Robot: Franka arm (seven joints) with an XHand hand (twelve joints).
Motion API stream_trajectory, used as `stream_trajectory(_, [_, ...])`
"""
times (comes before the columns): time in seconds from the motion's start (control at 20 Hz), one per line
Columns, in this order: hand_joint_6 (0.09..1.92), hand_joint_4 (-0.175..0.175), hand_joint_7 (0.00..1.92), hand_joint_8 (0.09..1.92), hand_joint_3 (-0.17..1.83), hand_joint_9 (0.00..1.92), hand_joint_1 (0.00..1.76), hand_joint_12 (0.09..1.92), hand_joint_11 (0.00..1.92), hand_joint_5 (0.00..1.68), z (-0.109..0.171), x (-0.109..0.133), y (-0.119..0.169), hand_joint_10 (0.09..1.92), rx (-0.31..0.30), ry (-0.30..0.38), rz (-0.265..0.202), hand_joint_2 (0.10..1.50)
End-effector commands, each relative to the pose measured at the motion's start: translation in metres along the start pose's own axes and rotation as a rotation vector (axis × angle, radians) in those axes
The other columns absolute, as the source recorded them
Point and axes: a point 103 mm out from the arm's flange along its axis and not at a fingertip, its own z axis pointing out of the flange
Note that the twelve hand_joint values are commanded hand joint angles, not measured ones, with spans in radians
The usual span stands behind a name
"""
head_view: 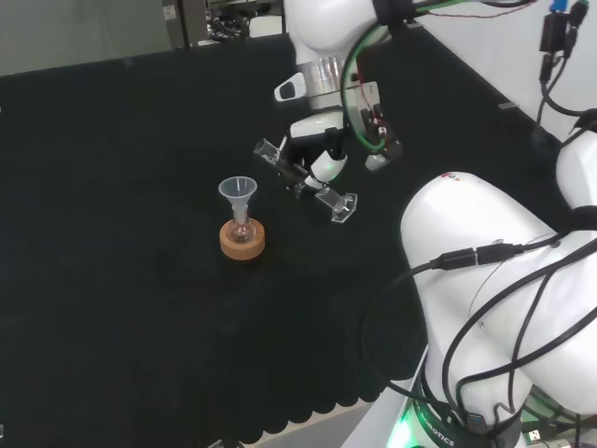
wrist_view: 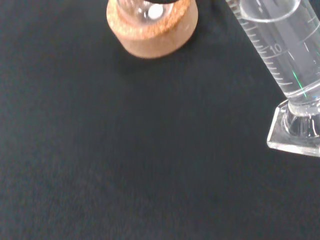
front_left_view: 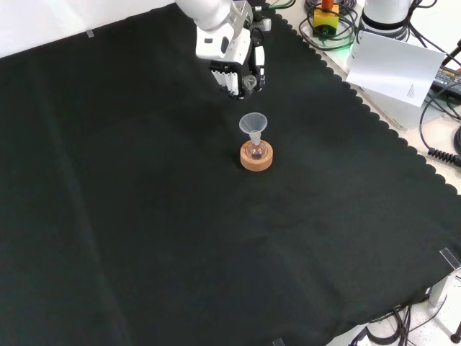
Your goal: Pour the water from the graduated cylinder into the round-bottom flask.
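In the head view the hand [head_view: 317, 154] gripped the graduated cylinder [head_view: 303, 179], its fingers curled round the middle of the clear tube. The cylinder was tilted steeply, its open mouth pointing left toward the funnel [head_view: 238, 192] and its flat foot sticking out to the lower right, clear of the black cloth [head_view: 121, 280]. The mouth sat just right of the funnel and a little above its rim, not touching it. The funnel stood in the neck of the round-bottom flask [head_view: 242, 227], which rested in a cork ring [head_view: 242, 240] to the left of the hand.

In the front view the hand [front_left_view: 238, 68] hung beyond the funnel [front_left_view: 253, 124] and the cork ring [front_left_view: 256, 157], and the cylinder there was too faint against the fingers to trace. The wrist view showed the cylinder [wrist_view: 285, 55] with its printed scale and foot, its upper part cut off, and the cork ring [wrist_view: 152, 27] cropped at the edge. The water level could not be judged, nor what the flask held.
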Motion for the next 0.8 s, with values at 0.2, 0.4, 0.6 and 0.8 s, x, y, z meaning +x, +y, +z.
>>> stream_trajectory(0.2, [0.92, -0.175, 1.06, 0.91, 0.00, 1.44, 1.27, 0.74, 1.29, 1.03, -0.011, 0.000, -0.004, 0.09, 0.268, -0.074, 0.102, 1.09])
stream_trajectory(0.4, [0.91, -0.175, 1.06, 0.90, 0.00, 1.45, 1.27, 0.74, 1.29, 1.03, -0.015, 0.003, -0.007, 0.09, 0.303, -0.088, 0.121, 1.09])
stream_trajectory(0.6, [0.91, -0.175, 1.06, 0.90, 0.00, 1.45, 1.27, 0.74, 1.30, 1.03, -0.018, 0.006, -0.005, 0.09, 0.351, -0.095, 0.136, 1.08])
stream_trajectory(0.8, [0.91, -0.175, 1.07, 0.90, 0.00, 1.45, 1.27, 0.74, 1.30, 1.03, -0.021, 0.007, -0.002, 0.09, 0.408, -0.098, 0.163, 1.08])
